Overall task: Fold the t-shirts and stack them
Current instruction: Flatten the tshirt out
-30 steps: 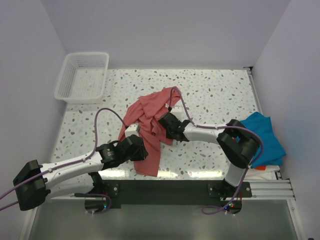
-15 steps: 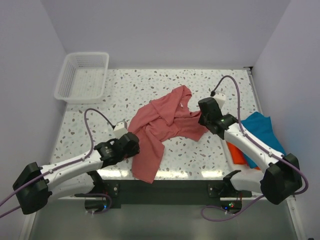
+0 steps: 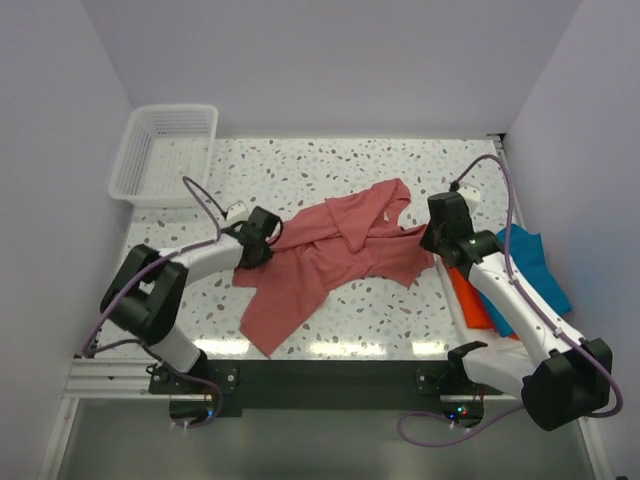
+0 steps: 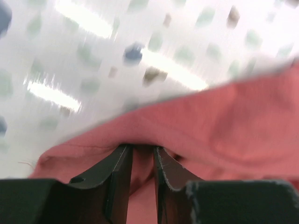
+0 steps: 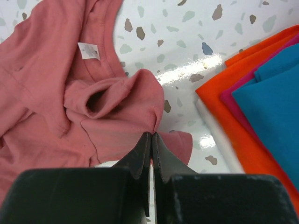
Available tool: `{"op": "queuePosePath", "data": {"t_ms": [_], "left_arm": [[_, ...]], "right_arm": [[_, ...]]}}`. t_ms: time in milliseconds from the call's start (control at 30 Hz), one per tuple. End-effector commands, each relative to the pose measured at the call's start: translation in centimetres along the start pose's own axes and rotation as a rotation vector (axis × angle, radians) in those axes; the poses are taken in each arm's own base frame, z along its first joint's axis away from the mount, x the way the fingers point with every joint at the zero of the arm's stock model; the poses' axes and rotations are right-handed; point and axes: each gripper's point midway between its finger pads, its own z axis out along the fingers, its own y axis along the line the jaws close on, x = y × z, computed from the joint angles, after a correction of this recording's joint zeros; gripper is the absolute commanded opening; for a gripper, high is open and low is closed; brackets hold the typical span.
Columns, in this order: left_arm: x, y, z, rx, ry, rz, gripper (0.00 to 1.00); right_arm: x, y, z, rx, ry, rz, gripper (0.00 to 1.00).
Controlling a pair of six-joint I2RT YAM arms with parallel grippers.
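- Jaws of the left gripper [image 4: 140,150] stand narrow, with the edge of the salmon-red t-shirt [image 4: 224,121] nipped between them. From above, this gripper sits at the shirt's left edge.
- Jaws of the right gripper [image 5: 150,137] are pressed together on a raised fold of the same shirt, on its right side, just beside the neck opening.
- Between the two grippers the salmon-red t-shirt lies rumpled across the middle of the speckled tabletop [image 3: 330,170]. One long tail of it runs toward the near edge, and a white label [image 5: 88,50] shows inside the collar.
- At the tabletop's right edge, the bright orange t-shirt [image 3: 467,300] lies flat with the teal-blue t-shirt [image 3: 535,265] on top of it. In the right wrist view a thin magenta strip [image 5: 233,100] shows between them.
- A white mesh basket [image 3: 175,108] stands in the far left corner, well apart from all the shirts.
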Motion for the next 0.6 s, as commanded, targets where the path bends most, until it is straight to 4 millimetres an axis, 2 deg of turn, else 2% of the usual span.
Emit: {"op": "queuePosePath", "data": {"t_ms": [0, 33, 67, 100, 133, 167, 233, 267, 300, 333, 367, 400, 433, 467, 500, 533, 567], "left_arm": [[-5.2, -3.5, 3.8, -0.007, -0.05, 0.082, 0.28], [-6.7, -3.0, 4.7, -0.066, -0.053, 0.111, 0.27], [-10.6, -5.9, 4.4, -0.041, -0.109, 0.133, 0.27], [-10.5, -5.3, 6.2, -0.095, -0.065, 0.181, 0.27], [-11.8, -6.2, 6.5, -0.089, -0.075, 0.194, 0.26], [-14.6, -8.4, 5.8, -0.043, -0.118, 0.213, 0.27], [-16.3, -10.4, 5.1, 0.036, -0.127, 0.218, 0.34], [-17.5, -11.4, 4.2, 0.078, -0.152, 0.237, 0.37], [-18.9, -12.0, 2.3, 0.113, -0.186, 0.225, 0.42], [-19.5, -12.2, 1.3, 0.133, -0.201, 0.22, 0.48], [-19.6, -12.0, 0.5, 0.143, -0.205, 0.212, 0.58], [-20.7, -12.1, -2.1, 0.186, -0.241, 0.19, 0.62], [-20.9, -12.4, -3.2, 0.23, -0.256, 0.178, 0.66], [-20.0, -11.4, -3.5, 0.226, -0.243, 0.164, 0.68], [-20.6, -10.8, -6.0, 0.246, -0.27, 0.129, 0.68], [-20.2, -10.2, -6.7, 0.258, -0.27, 0.107, 0.68], [-18.2, -8.6, -6.1, 0.242, -0.233, 0.097, 0.68]], "right_arm": [[-2.0, -0.1, -1.7, -0.03, -0.029, 0.005, 0.0], [-2.2, -0.4, -1.9, -0.029, -0.032, 0.011, 0.0], [-2.3, -0.5, -2.0, -0.029, -0.032, 0.013, 0.0], [-2.3, -0.7, -2.1, -0.025, -0.028, 0.01, 0.0], [-2.5, -1.0, -2.2, -0.021, -0.031, 0.011, 0.0], [-2.5, -1.2, -2.4, -0.019, -0.035, 0.012, 0.0], [-2.6, -1.9, -2.3, -0.004, -0.036, 0.015, 0.0], [-2.7, -2.1, -2.3, -0.002, -0.035, 0.017, 0.0], [-2.7, -2.1, -2.3, -0.001, -0.034, 0.016, 0.0], [-2.7, -2.4, -2.1, 0.004, -0.031, 0.02, 0.0], [-2.6, -2.4, -2.0, 0.004, -0.027, 0.023, 0.0], [-2.6, -2.2, -1.8, -0.005, -0.024, 0.026, 0.0], [-2.6, -2.0, -1.8, -0.017, -0.017, 0.034, 0.0], [-2.5, -1.8, -1.6, -0.026, -0.011, 0.039, 0.0], [-2.4, -1.6, -1.4, -0.034, -0.003, 0.043, 0.0], [-2.3, -1.4, -1.3, -0.04, 0.003, 0.044, 0.0], [-2.2, -1.1, -1.3, -0.057, 0.009, 0.048, 0.0]]}}
